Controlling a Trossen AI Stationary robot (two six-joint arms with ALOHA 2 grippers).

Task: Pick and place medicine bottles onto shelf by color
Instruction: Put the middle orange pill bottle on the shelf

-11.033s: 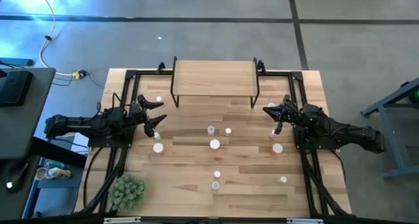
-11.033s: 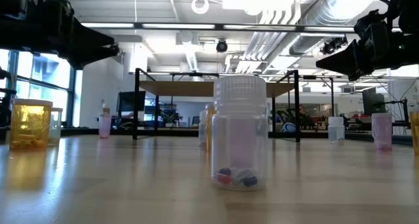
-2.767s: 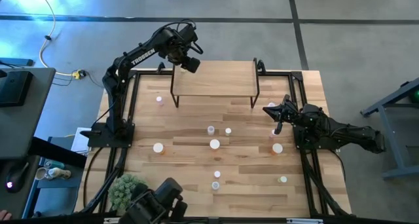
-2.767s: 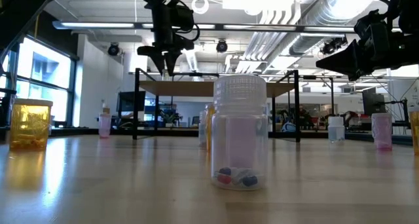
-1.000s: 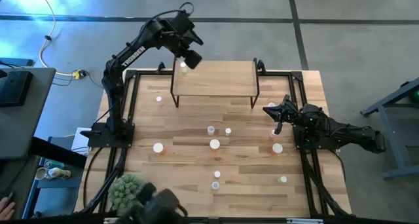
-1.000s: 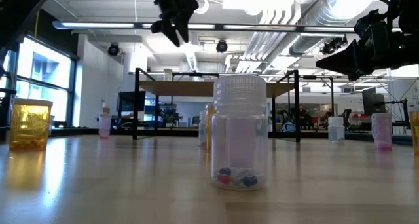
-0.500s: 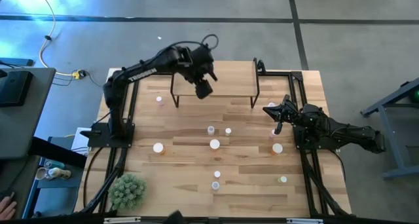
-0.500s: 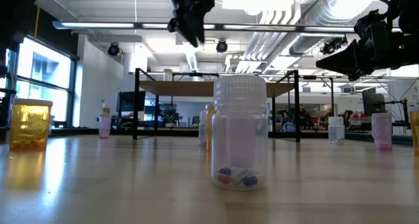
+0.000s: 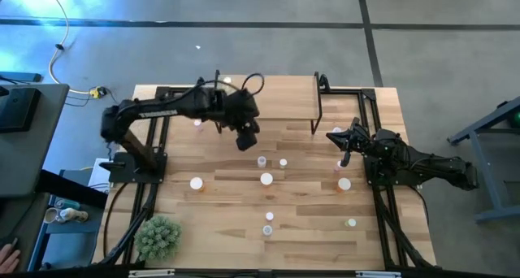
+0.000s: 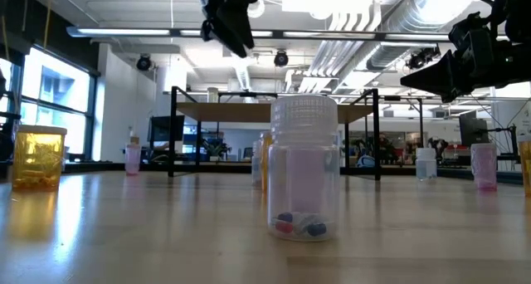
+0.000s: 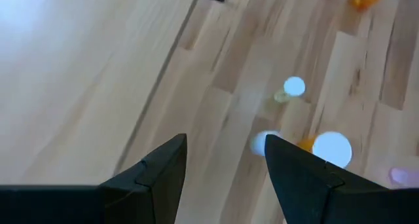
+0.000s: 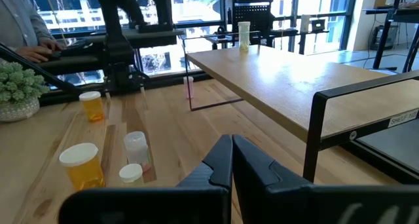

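The shelf [image 9: 276,97] stands at the table's far side, with one yellow-green bottle [image 9: 227,80] upright on its far left corner. Several more medicine bottles stand on the table, among them a white-capped pair [image 9: 262,160] at mid-table and an orange one [image 9: 196,183]. My left gripper [image 9: 247,140] hangs open above the table, just in front of the shelf's near edge, with nothing between its fingers [image 11: 163,175]; bottles [image 11: 294,87] show below and ahead of it. My right gripper [image 9: 333,136] rests shut at the right side.
A spiky green plant [image 9: 158,237] sits at the near left corner. More bottles stand near my right arm [image 9: 344,183] and at the near side [image 9: 269,223]. A clear bottle [image 10: 304,168] stands close to the low camera. A person [image 12: 19,27] sits beyond the table.
My left gripper has swung from above the shelf's far left corner toward the table's near edge, passing over the shelf, and now hangs in front of it. It has stayed open. The yellow-green bottle now stands on the shelf.
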